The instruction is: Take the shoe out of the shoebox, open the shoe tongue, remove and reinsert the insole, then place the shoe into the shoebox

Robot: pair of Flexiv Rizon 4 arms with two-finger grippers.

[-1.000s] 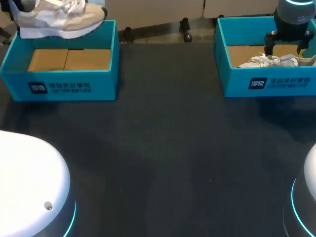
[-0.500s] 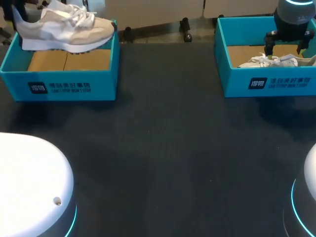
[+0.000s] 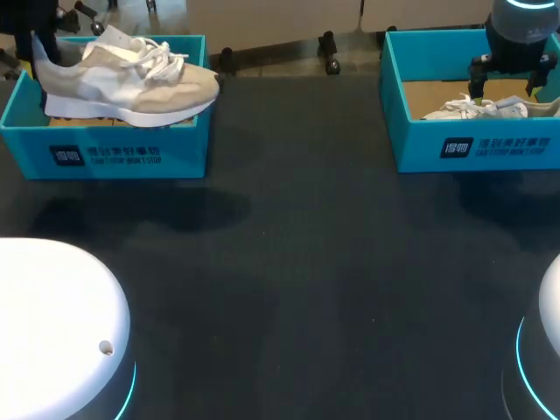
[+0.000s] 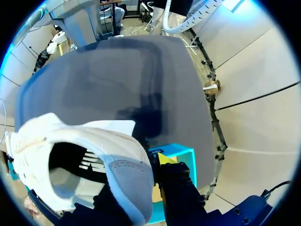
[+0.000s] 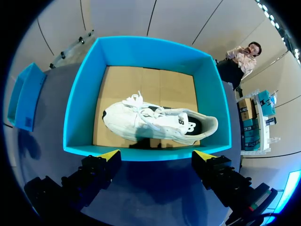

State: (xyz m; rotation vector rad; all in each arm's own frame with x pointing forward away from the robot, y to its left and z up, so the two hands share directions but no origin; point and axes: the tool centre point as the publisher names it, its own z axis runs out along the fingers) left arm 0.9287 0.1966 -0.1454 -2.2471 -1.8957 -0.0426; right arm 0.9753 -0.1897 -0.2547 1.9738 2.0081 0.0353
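Left gripper (image 4: 141,181) pinching shoe (image 3: 131,83) by heel, one fingertip hidden, right gripper (image 5: 157,156) spread empty

Tally's in: two shoes, two shoeboxes!
Beige shoe (image 3: 131,83) between the left gripper's (image 4: 138,188) jaws (first shoebox (image 3: 131,156) beneath); white shoe (image 5: 157,122) in the second shoebox (image 5: 141,47), ahead of the right gripper's (image 5: 156,155) jaws.

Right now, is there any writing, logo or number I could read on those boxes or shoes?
Front wall of the left shoebox: dark logo square and two print lines, too blurred to quote.
Front wall of the right shoebox: same print, equally blurred.
White shoe inside it: small side mark, unreadable.
Beige shoe: none visible.
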